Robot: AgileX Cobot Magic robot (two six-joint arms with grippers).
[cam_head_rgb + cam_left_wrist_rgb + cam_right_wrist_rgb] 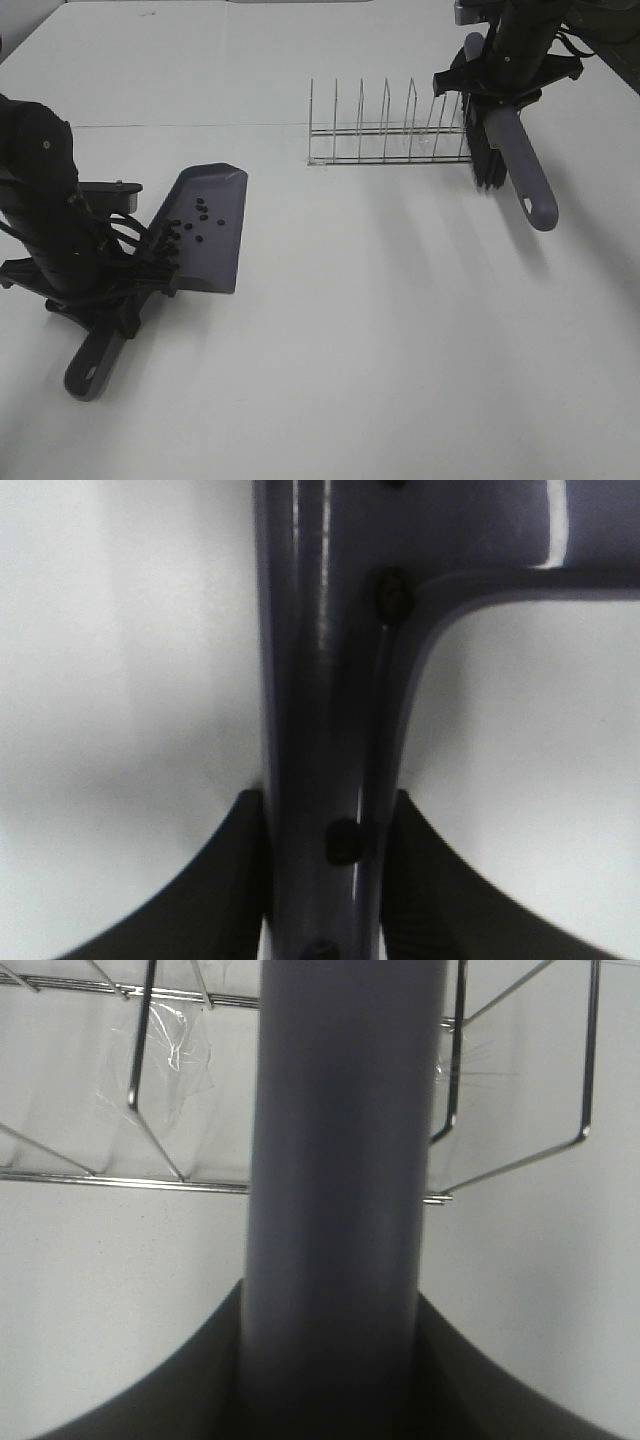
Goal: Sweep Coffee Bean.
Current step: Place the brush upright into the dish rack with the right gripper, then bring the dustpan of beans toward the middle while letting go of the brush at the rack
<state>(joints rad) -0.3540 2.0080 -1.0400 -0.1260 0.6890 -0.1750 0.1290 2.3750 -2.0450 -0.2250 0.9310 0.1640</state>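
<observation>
Left arm [40, 190] matte black, black cables [125, 235]; left gripper [325, 900] black.

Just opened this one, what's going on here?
The left gripper holds the grey-purple dustpan by its handle on the white table, and the coffee beans lie in its pan. The right gripper holds the brush by the right end of the wire rack, well away from the dustpan. No beans show on the table itself.

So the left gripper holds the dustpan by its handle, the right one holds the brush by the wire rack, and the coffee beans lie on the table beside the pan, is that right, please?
Not quite: the exterior high view shows the coffee beans lying on the dustpan, not on the table. The rest is right.
</observation>
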